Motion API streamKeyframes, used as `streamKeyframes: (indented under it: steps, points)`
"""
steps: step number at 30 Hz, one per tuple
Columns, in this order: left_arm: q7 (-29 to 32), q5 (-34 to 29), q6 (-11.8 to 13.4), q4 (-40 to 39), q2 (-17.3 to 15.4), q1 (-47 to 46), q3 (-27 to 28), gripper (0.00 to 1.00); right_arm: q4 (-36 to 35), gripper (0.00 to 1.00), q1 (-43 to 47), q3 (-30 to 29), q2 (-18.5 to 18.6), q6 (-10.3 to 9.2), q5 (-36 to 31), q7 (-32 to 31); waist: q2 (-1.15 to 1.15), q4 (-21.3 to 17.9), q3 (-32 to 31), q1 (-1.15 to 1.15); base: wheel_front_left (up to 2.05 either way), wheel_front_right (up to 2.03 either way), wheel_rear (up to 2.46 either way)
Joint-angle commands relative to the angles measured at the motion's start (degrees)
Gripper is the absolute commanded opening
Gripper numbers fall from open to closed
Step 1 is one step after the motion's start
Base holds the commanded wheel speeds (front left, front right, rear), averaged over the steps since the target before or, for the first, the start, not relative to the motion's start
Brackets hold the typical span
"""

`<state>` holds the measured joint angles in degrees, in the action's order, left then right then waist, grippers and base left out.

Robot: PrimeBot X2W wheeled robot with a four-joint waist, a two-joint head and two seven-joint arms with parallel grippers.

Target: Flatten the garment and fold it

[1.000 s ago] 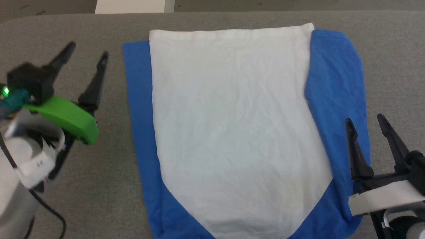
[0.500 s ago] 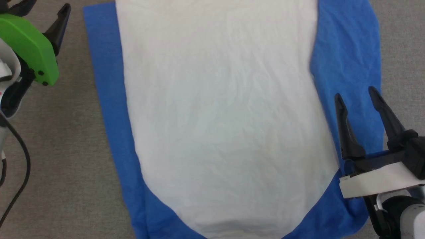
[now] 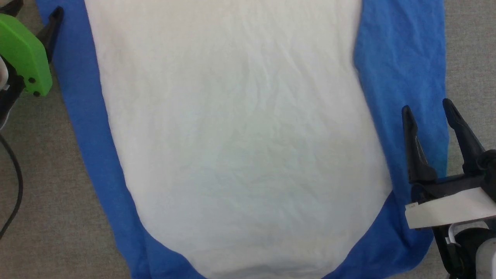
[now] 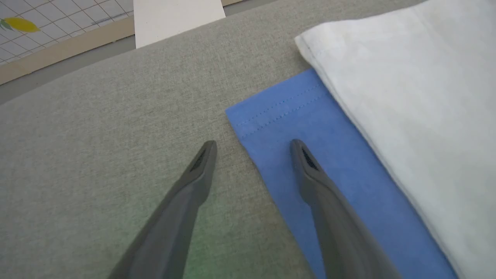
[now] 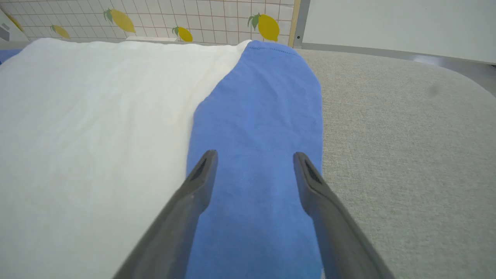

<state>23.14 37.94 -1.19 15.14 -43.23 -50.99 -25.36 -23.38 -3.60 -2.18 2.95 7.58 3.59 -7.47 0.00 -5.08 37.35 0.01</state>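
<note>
Garment [image 3: 240, 135] flat; right fingers [image 5: 190, 201] spread over sleeve [image 5: 263, 116], left fingers [image 4: 314, 182] straddling cuff [image 4: 279, 112].

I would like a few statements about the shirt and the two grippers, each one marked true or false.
1. The shirt lies spread on the grey surface. True.
2. The right gripper is shut on a sleeve. False: its jaws stand open over the blue right sleeve, holding nothing.
3. The left gripper is open, one finger over the left sleeve's cuff, the other over the grey surface. True.
4. Both sleeves are crossed over the white body. False: they lie along its sides.
5. Lemon pictures decorate the tiled wall behind. True.
</note>
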Motion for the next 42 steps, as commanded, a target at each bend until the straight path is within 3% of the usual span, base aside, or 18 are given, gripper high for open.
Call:
streamKeyframes:
  steps: [1,2,3,6,16,22,29,33,42]
  points:
    - [0.4,0.4,0.1,0.5,-0.1,-1.0,-0.3,1.0,-0.4,1.0,-1.0,-0.1,-0.1,-0.09,0.3,0.4,0.0,-0.6,1.0,-0.01,0.0,0.0,0.0]
    - [1.1,0.4,-0.3,0.8,-0.3,-0.9,-0.7,1.0,-0.4,1.0,-1.1,-0.1,-0.1,-0.09,0.3,0.4,0.0,-0.6,1.2,-0.01,0.0,0.0,0.0]
    - [1.6,0.4,-1.2,0.8,-0.6,-0.7,-1.4,0.0,-0.4,1.0,-1.2,-0.1,-0.1,-0.09,0.3,0.4,0.0,-0.6,1.4,-0.01,0.0,0.0,0.0]
    - [2.0,0.6,-2.6,0.9,-1.2,-0.2,-2.3,0.0,-0.4,1.0,-1.5,-0.4,-0.1,-0.09,0.3,0.5,0.0,-0.5,1.8,-0.01,0.0,0.0,0.0]
    - [-6.6,3.4,-1.3,0.2,0.3,0.5,2.3,0.0,0.4,1.0,-1.4,-1.5,-0.1,-0.09,0.1,0.1,0.0,2.7,-3.0,-0.01,0.0,0.0,0.0]
    - [-10.8,6.6,-0.2,-3.5,-1.8,4.7,6.8,0.0,1.4,1.0,-0.3,-2.3,-0.1,-0.09,0.7,-0.1,0.0,5.1,-9.5,-0.01,0.0,0.0,0.0]
    - [-14.3,11.3,0.9,-6.8,-6.2,16.4,12.7,0.0,2.4,1.0,3.5,-4.5,-0.1,-0.09,2.2,-0.6,0.0,7.4,-17.2,-0.01,0.0,0.0,0.0]
    - [-16.0,13.8,2.9,-8.2,-8.4,24.1,16.5,0.0,2.4,1.0,5.7,-5.6,-0.1,-0.09,2.8,-1.0,0.0,8.5,-20.8,-0.01,0.0,0.0,0.0]
    - [-20.3,19.7,7.0,-12.3,-8.6,41.3,25.4,0.0,2.3,1.0,9.3,-6.6,-0.1,-0.09,4.0,-1.7,0.0,10.2,-26.6,-0.01,0.0,0.0,0.0]
